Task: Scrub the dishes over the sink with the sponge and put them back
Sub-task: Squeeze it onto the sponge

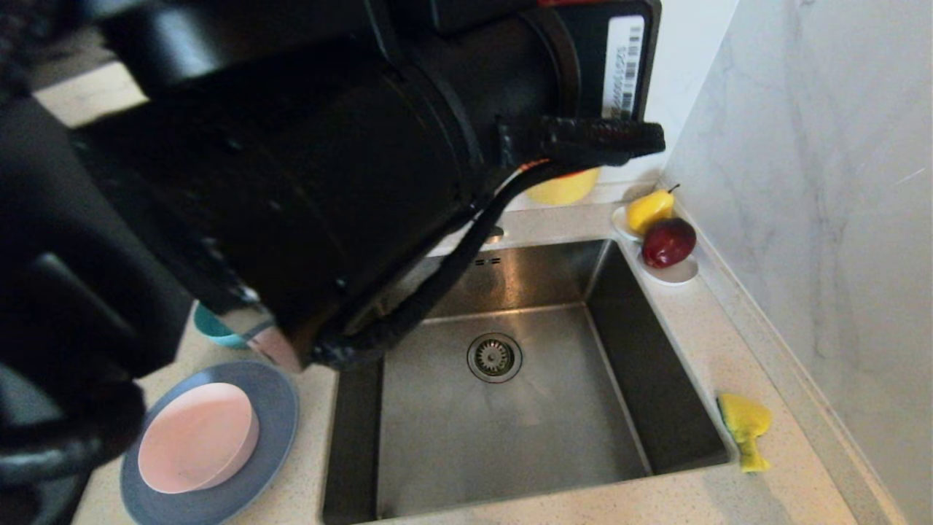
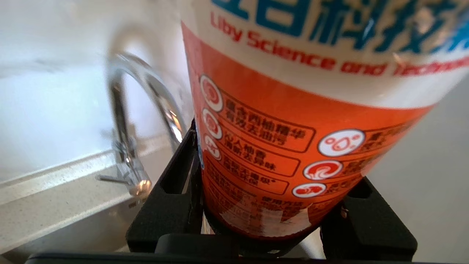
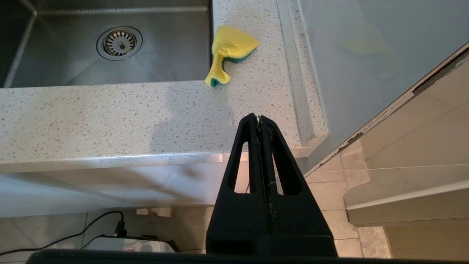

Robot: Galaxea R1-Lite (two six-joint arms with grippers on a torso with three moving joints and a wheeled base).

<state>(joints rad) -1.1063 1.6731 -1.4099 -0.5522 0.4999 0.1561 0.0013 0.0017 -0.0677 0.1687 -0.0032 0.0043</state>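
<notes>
A: L gripper (image 2: 262, 220)?
B: Clamped round a bottle (image 2: 293, 128), orange and white label. Reads "Liby Science and Tech…", rest cut off; Chinese lines and round icons below, too small to read. Chrome tap (image 2: 128, 146) just beside it.

A: R gripper (image 3: 259, 119)?
B: Fingers pressed together, nothing in them, hanging off the counter's front edge, over tiled floor.

A: Sponge?
B: Sponge (image 3: 229, 53), yellow w/ green underside, crumpled on the speckled stone counter (image 3: 110, 113) at the sink's right rim. Sink (image 1: 503, 430) is steel, drain strainer (image 1: 494, 357) mid-basin.

A: Dishes?
B: Left of sink: pink bowl (image 1: 198, 436) sits in the grey-blue plate (image 1: 273, 408). Teal bowl (image 1: 213, 328) behind, mostly hidden by the left arm (image 1: 291, 182), which blocks much of the head view. Barcode sticker on arm, unreadable.

A: Else?
B: Pear (image 1: 650, 210) and apple (image 1: 668, 242) on a white dish (image 1: 674, 272) in back corner, marble wall at right.
</notes>
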